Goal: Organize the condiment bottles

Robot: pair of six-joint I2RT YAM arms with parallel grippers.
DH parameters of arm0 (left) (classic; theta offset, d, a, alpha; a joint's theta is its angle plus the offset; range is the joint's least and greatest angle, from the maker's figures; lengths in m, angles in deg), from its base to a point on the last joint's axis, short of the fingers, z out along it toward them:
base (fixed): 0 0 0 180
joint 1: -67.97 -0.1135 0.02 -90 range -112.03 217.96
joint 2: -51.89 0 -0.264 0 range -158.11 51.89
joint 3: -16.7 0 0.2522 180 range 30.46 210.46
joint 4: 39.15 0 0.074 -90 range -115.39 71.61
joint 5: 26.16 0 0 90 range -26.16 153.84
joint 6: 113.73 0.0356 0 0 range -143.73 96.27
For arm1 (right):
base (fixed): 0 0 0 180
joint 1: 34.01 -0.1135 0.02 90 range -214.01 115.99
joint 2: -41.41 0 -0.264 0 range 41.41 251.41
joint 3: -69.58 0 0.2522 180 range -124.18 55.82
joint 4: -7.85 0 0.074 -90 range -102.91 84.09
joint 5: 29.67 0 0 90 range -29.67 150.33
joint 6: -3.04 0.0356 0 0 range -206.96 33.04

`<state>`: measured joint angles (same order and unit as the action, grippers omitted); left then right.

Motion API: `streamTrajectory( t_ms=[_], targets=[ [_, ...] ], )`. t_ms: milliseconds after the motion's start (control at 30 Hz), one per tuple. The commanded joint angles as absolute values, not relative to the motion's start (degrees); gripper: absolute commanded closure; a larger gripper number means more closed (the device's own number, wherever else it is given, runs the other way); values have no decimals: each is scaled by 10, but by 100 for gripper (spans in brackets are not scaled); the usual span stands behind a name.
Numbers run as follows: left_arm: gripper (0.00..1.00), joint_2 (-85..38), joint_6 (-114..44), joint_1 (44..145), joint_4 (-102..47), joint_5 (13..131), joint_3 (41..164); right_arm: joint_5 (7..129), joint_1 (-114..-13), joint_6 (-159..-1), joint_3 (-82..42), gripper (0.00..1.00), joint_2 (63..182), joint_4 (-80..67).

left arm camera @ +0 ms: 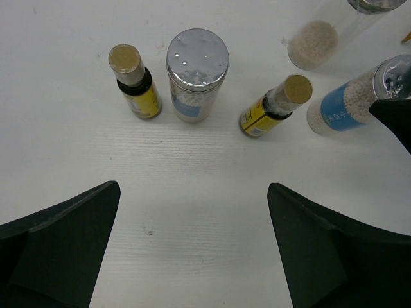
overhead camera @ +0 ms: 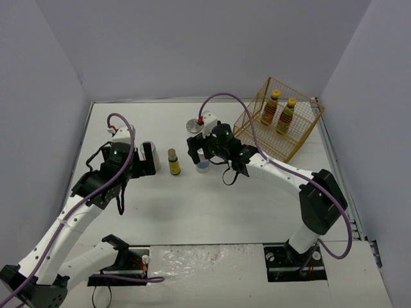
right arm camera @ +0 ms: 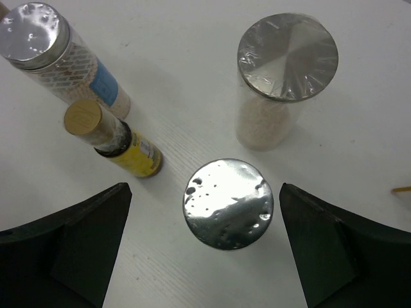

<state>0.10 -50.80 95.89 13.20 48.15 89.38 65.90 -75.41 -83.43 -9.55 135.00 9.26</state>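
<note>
Three pale bottles with silver lids and two dark ones with yellow labels stand on the white table. My right gripper (right arm camera: 205, 196) (overhead camera: 201, 153) is open, its fingers either side of the lid of a pale blue-labelled bottle (right arm camera: 228, 203) (overhead camera: 203, 166) (left arm camera: 350, 102), not touching it. A second pale bottle (right arm camera: 288, 64) (overhead camera: 194, 124) stands just beyond. My left gripper (left arm camera: 192, 189) (overhead camera: 147, 158) is open and empty, short of the third pale bottle (left arm camera: 197, 70) (right arm camera: 48, 51). Dark bottles stand on both sides of it, one on the left (left arm camera: 133, 80) and one on the right (left arm camera: 276, 106) (overhead camera: 173, 162) (right arm camera: 115, 138).
A gold wire basket (overhead camera: 302, 131) stands at the back right, tilted, with two dark bottles with yellow caps (overhead camera: 271, 107) (overhead camera: 286, 115) inside. Purple walls close the table at the back and sides.
</note>
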Motion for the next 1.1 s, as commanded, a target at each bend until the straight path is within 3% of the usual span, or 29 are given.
streamTrajectory(
  t_ms=[0,367,433,600,767,1067],
  targets=[
    [3,10,-508,954,123,470,906,615,-756,-821,-83,5,1362,164],
    [3,-5,-505,954,109,476,908,633,-756,-817,-58,27,1381,170],
    [3,-7,-504,954,106,478,908,628,-756,-816,-50,36,1376,173],
    [3,-8,-505,954,105,481,906,612,-753,-827,-36,73,1331,183],
    [3,-6,-505,954,103,481,904,609,-741,-841,-57,99,1269,148],
    [3,-3,-504,953,102,482,902,594,-648,-847,-131,100,1174,88]
  ],
)
